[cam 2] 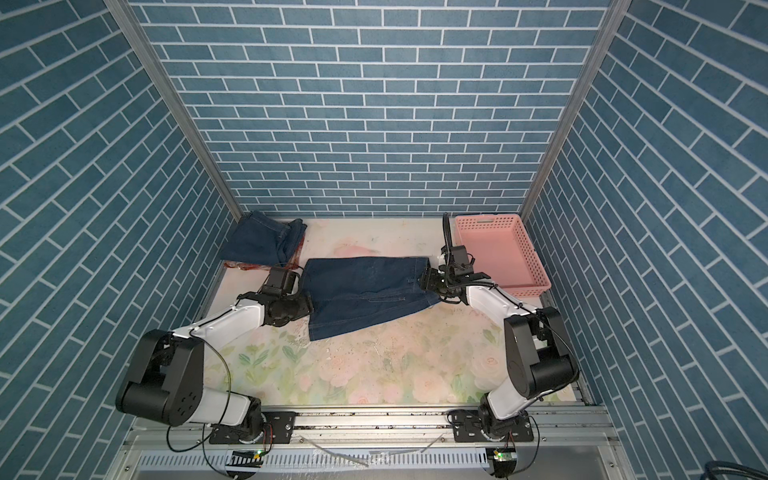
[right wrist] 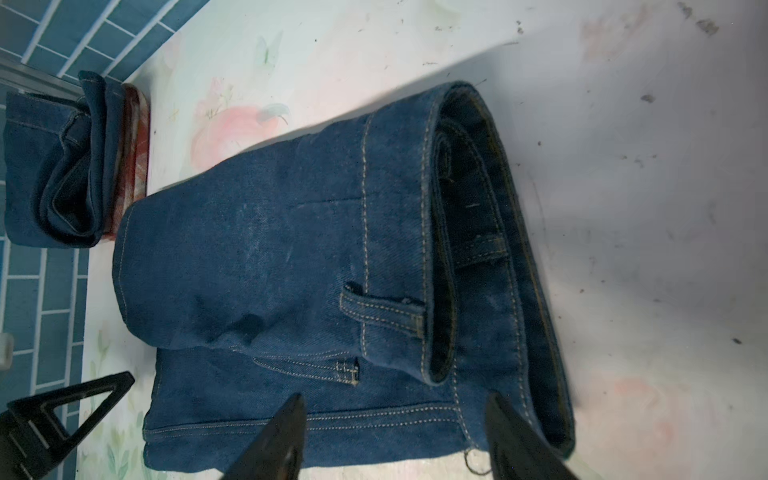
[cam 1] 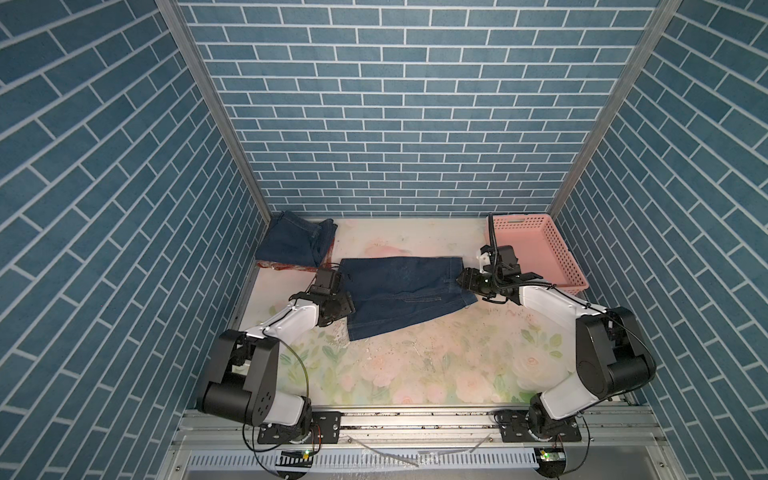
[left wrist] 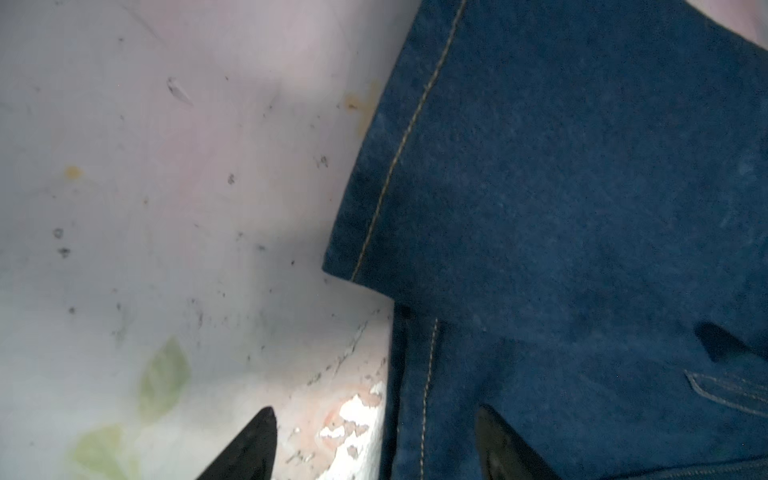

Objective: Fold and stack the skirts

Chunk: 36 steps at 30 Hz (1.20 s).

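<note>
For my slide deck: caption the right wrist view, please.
Open right gripper over a half-folded denim skirt; folded stack beyond.

walls point(cam 1: 374, 124): 3, blue brick pattern | tabletop point(cam 1: 415, 374): pale floral print | corner posts point(cam 1: 210, 95): metal

On the table point(cam 1: 415, 374) the middle skirt point(cam 1: 405, 291) lies between the left tool point(cam 1: 349, 305) and right tool point(cam 1: 463, 284), the top skirt point(cam 1: 293, 243) rests on the bottom skirt point(cam 1: 284, 266) back left, and the basket point(cam 1: 517, 222) stands back right.
</note>
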Available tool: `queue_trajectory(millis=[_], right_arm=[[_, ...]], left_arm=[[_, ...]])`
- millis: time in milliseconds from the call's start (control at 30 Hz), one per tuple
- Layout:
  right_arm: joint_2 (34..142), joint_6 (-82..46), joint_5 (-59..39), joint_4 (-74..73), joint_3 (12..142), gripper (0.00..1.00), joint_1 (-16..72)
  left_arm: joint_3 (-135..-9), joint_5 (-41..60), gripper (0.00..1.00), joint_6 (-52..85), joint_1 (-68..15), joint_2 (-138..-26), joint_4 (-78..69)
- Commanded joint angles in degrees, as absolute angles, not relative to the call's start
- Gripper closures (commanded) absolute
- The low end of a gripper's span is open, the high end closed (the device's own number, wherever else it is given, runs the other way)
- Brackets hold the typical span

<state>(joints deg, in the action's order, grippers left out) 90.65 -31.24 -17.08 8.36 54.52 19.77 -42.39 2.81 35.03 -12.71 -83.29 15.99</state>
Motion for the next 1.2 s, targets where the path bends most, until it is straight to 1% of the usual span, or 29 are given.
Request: queue_trajectory(millis=[0, 200, 300, 333, 467, 533, 600, 700, 733, 767, 800, 1167], right_arm=[[93.2, -31.11, -18.31, 8.05, 54.88, 0.36, 20.74], [95.37, -31.8, -19.48, 5.57, 54.65, 0.43, 21.17], [95.98, -32.07, -19.86, 4.65, 54.55, 0.47, 21.45], [96.13, -32.04, -19.86, 4.5, 54.58, 0.48, 21.53], [96.41, -32.08, -19.58, 3.48, 53.98, 0.56, 21.71], [96.95, -32.01, -19.51, 2.84, 53.76, 0.59, 21.71], [97.31, -31.88, -19.26, 2.18, 53.77, 0.65, 21.74], [97.48, -31.9, -18.7, 1.23, 54.03, 0.82, 21.71], [97.52, -31.9, -18.45, 1.23, 54.33, 0.89, 21.74], [97.44, -31.91, -18.23, 1.28, 54.69, 0.96, 21.71], [97.31, -32.08, -17.88, 1.39, 55.12, 1.0, 21.64], [96.19, -31.41, -17.03, 5.41, 64.01, 1.0, 18.67]], left_arm=[[-42.67, 2.46, 0.23, 33.91, -11.04, -85.15, 11.1], [-44.75, 2.73, 0.23, 31.71, -9.79, -89.45, 7.72], [-46.29, 2.55, 0.25, 30.46, -9.67, -92.07, 6.08], [-47.01, 2.7, 0.26, 30.18, -9.67, -93.06, 5.89], [-48.57, 3.91, 0.39, 29.23, -9.67, -95.71, 3.8], [-49.24, 4.56, 0.48, 28.77, -9.67, -96.79, 3.13], [-49.97, 5.06, 0.64, 28.24, -9.67, -97.48, 3.06], [-51.07, 5.29, 0.94, 27.78, -9.67, -97.43, 3.74], [-51.76, 5.31, 1.0, 27.52, -9.67, -97.19, 4.35], [-52.51, 5.35, 1.0, 27.24, -9.67, -96.93, 5.13], [-53.3, 5.39, 1.0, 27.01, -9.67, -96.57, 6.0], [-60.03, 6.37, 1.0, 26.13, -9.74, -91.49, 13.15]])
